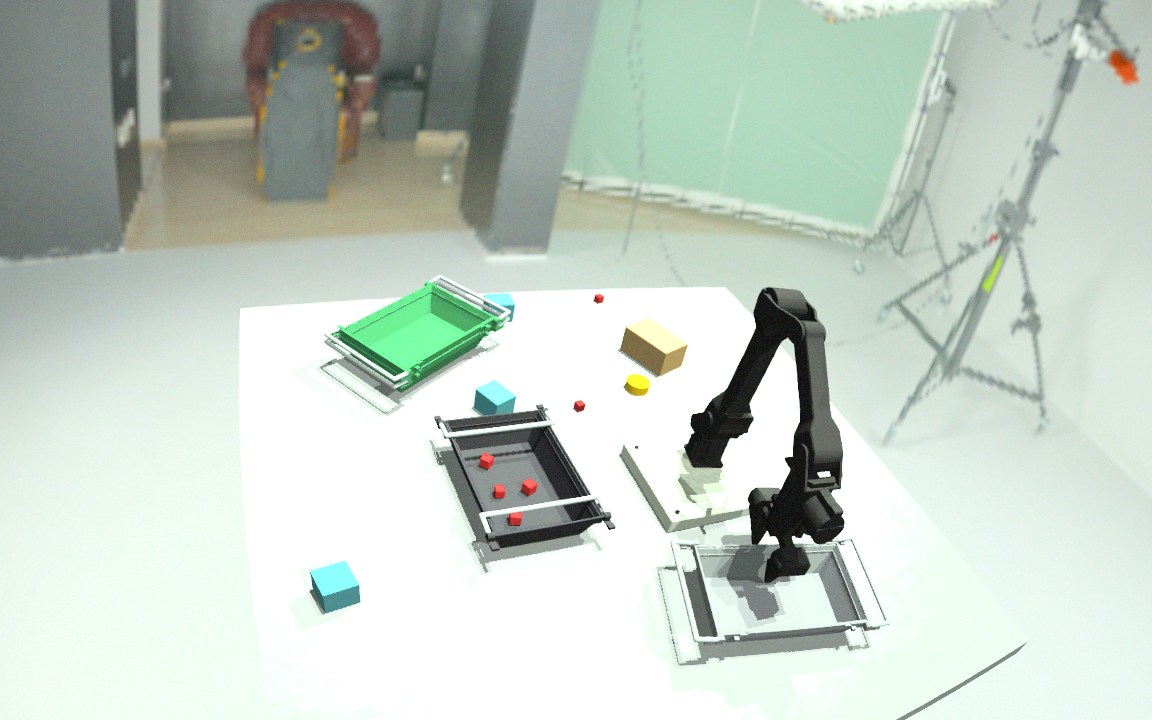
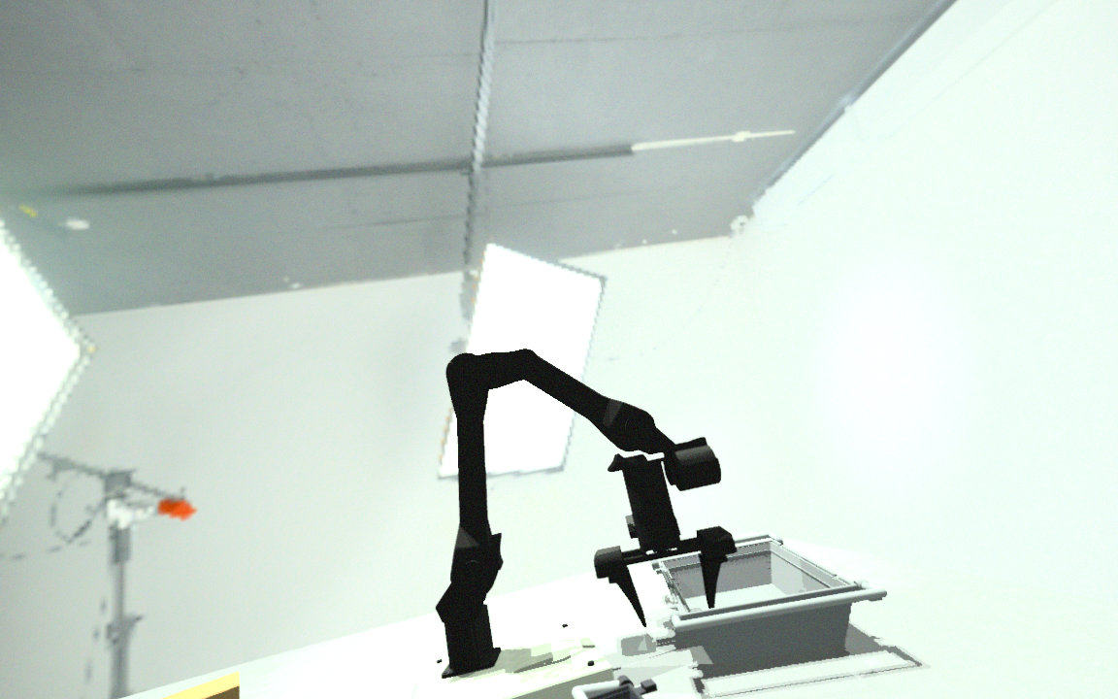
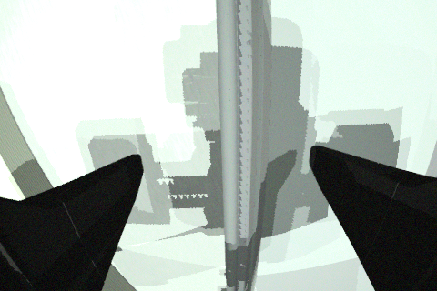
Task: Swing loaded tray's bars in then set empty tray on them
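Observation:
The loaded dark tray [image 1: 457, 483] stands mid-table with several red blocks [image 1: 486, 461] inside. Its two white wire bars, the far bar [image 1: 495, 428] and the near bar [image 1: 544, 507], lie across its top. The empty pale grey tray [image 1: 777, 632] [image 2: 763, 632] [image 3: 229, 91] lies near the table's front right, its own bars swung out over its ends. My gripper [image 1: 781, 568] [image 2: 674, 608] [image 3: 228, 159] is open and low over this tray. It straddles the long wall nearest the arm's base, one finger inside the tray and one outside, and grips nothing.
A green tray [image 1: 453, 343] stands at the back left. Cyan cubes [image 1: 494, 396] [image 1: 335, 585] [image 1: 499, 302], a tan box [image 1: 652, 346], a yellow disc [image 1: 636, 384] and two loose red cubes [image 1: 579, 405] [image 1: 598, 298] lie about. The arm's base plate [image 1: 652, 483] sits between the trays.

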Action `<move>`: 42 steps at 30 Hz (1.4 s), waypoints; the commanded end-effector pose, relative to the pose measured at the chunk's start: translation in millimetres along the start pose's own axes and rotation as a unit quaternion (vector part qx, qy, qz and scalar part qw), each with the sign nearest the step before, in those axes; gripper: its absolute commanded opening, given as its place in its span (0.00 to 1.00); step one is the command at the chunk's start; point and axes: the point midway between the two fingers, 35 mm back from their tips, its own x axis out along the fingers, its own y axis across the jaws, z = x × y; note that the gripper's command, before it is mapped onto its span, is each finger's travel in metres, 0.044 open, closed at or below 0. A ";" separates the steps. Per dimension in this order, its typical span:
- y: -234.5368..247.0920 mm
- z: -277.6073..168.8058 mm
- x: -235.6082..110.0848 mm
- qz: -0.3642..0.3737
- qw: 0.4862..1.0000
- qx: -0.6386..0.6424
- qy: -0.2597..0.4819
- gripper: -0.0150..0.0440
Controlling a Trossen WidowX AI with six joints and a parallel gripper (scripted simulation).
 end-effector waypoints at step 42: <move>1.7 0.3 2.0 0.003 1.000 0.001 -0.001 0.27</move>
